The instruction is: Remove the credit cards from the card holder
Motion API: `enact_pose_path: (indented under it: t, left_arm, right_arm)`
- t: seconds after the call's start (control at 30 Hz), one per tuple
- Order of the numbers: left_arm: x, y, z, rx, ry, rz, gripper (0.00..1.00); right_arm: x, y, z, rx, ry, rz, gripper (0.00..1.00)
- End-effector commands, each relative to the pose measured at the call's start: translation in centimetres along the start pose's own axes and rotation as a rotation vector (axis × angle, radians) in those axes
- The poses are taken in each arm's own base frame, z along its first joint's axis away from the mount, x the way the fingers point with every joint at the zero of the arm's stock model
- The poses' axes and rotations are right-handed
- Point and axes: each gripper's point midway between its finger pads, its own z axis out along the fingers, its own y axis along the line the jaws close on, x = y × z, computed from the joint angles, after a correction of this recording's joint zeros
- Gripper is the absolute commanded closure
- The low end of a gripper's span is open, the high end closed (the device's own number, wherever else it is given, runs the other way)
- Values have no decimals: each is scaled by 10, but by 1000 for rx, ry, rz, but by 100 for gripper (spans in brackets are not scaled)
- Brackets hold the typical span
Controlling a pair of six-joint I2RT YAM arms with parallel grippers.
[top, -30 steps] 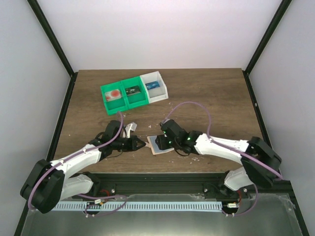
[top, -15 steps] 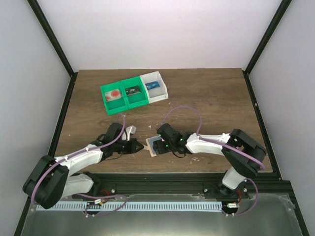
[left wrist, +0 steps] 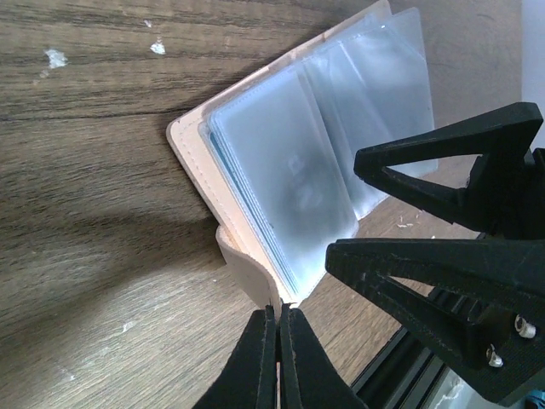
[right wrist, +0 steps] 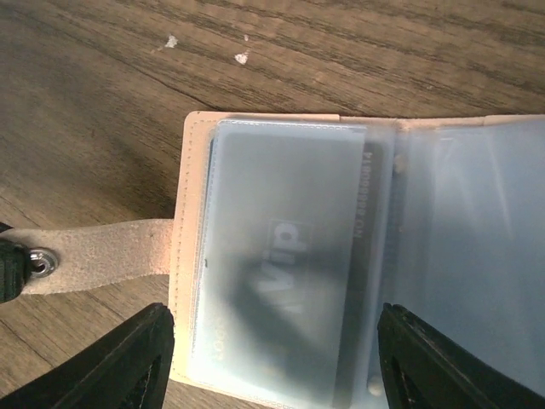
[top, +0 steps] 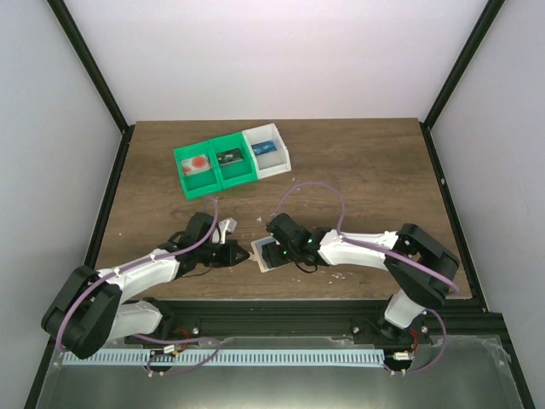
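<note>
The tan card holder (top: 259, 248) lies open on the table near the front edge. Clear sleeves hold a light blue credit card (right wrist: 281, 256), printed "VIP", seen through the plastic. My left gripper (left wrist: 278, 311) is shut on the holder's tab (left wrist: 247, 273) at the holder's left edge. In the right wrist view the tab (right wrist: 102, 256) runs left to that gripper's tip. My right gripper (right wrist: 274, 341) is open just above the holder (right wrist: 192, 196), its jaws on either side of the card. Its black fingers (left wrist: 443, 153) show in the left wrist view over the sleeves.
A row of two green bins (top: 213, 166) and one white bin (top: 266, 152) with small items stands at the back left. Small white crumbs lie on the wood around the holder. The table's front edge and a black rail are on the near side of the grippers.
My right gripper has moved down over the holder. The holder has stayed in about the same place. The left gripper has stayed on the tab.
</note>
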Motion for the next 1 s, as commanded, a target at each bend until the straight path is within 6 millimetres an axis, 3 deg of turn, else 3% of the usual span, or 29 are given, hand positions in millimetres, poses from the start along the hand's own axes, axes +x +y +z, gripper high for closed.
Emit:
enact_pose_path:
  t: [0.0, 0.17, 0.47, 0.63, 0.97]
  left_arm:
    - [-11, -17, -4, 47, -21, 44, 100]
    - [-13, -21, -7, 57, -34, 57, 100]
    - [-14, -22, -11, 44, -37, 67, 100]
    - [-15, -24, -13, 45, -41, 72, 100]
    - [-12, -25, -15, 45, -27, 74, 100]
  right_arm:
    - [-8, 6, -4, 28, -13, -24, 33]
    - [-10, 5, 2, 39, -15, -33, 33]
    - [3, 3, 14, 25, 21, -49, 32]
    - [2, -3, 16, 56, 13, -65, 43]
    - [8, -33, 11, 201, 3, -40, 59]
